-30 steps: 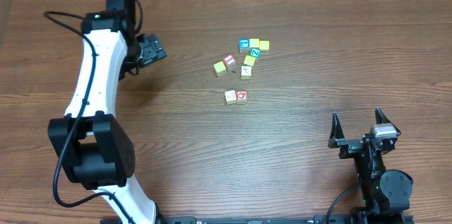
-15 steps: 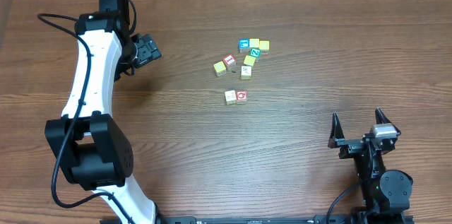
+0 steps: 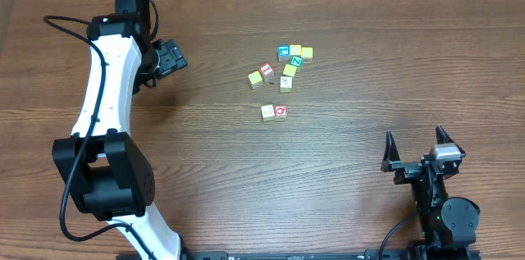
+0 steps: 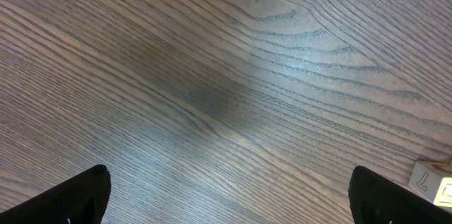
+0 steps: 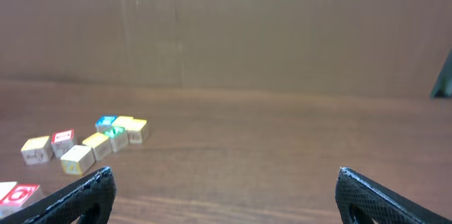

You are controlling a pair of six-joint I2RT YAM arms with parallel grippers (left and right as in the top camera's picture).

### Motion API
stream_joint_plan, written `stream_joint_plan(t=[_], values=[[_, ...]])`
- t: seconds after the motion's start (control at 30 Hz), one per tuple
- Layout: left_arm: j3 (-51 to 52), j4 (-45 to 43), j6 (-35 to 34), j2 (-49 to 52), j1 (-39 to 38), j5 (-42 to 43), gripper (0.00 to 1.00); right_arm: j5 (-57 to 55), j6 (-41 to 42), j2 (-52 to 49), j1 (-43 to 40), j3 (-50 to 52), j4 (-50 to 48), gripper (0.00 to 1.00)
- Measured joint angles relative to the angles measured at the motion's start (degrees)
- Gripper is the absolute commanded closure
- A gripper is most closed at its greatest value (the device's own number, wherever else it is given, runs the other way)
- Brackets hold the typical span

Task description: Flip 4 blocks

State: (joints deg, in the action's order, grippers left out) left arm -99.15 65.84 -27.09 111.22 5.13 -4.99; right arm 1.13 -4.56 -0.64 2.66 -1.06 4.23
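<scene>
Several small wooden blocks lie in a loose cluster at the table's middle. Among them are a blue-bordered block (image 3: pixel 284 51), a red-bordered block (image 3: pixel 266 70), a yellow block (image 3: pixel 255 79) and a cream block (image 3: pixel 285 84). A cream and red pair (image 3: pixel 274 112) sits a little nearer. A green-Z cube (image 3: pixel 296 61) lies among them. My left gripper (image 3: pixel 170 58) hangs open well to the left of the cluster; in its wrist view the open gripper (image 4: pixel 227 185) spans bare wood, with one cream block (image 4: pixel 426 179) at the right edge. My right gripper (image 3: pixel 415 137) stands open at the near right; its wrist view shows the open gripper (image 5: pixel 224 185) and the blocks (image 5: pixel 106 136) far to the left.
A brown cardboard wall (image 5: pixel 282 26) rises behind the table's far edge. Bare wood table (image 3: pixel 344 170) lies between the cluster and my right arm's base (image 3: pixel 447 211). My left arm's white links (image 3: pixel 107 96) stretch along the left side.
The left arm drew back slightly to the left, away from the blocks, then held still. The blocks and the right arm have not moved.
</scene>
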Motion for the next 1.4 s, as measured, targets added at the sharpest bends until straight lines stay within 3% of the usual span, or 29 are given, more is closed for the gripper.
stream_joint_plan(t=[0.37,0.5,0.63,0.8,1.1,1.23,1.4], values=[[0.0,0.0,0.0,0.0,0.0,0.0,0.0,8.7,0.5,0.0,0.0,0.0,-6.0,0.0],[0.0,0.0,0.0,0.0,0.0,0.0,0.0,11.7,4.2,-0.7,0.0,-1.7,-1.8,0.0],[0.0,0.0,0.0,0.0,0.0,0.0,0.0,12.7,6.0,-6.8,0.0,-10.1,3.6,0.0],[0.0,0.0,0.0,0.0,0.0,0.0,0.0,13.7,6.8,-23.2,0.0,-29.7,13.6,0.0],[0.0,0.2,0.0,0.0,0.0,0.0,0.0,14.1,7.4,-60.9,0.0,-73.9,48.5,0.0],[0.0,0.2,0.0,0.0,0.0,0.0,0.0,14.3,7.6,-72.7,0.0,-84.1,53.9,0.0],[0.0,0.2,0.0,0.0,0.0,0.0,0.0,19.1,8.6,-82.1,0.0,-86.3,56.9,0.02]])
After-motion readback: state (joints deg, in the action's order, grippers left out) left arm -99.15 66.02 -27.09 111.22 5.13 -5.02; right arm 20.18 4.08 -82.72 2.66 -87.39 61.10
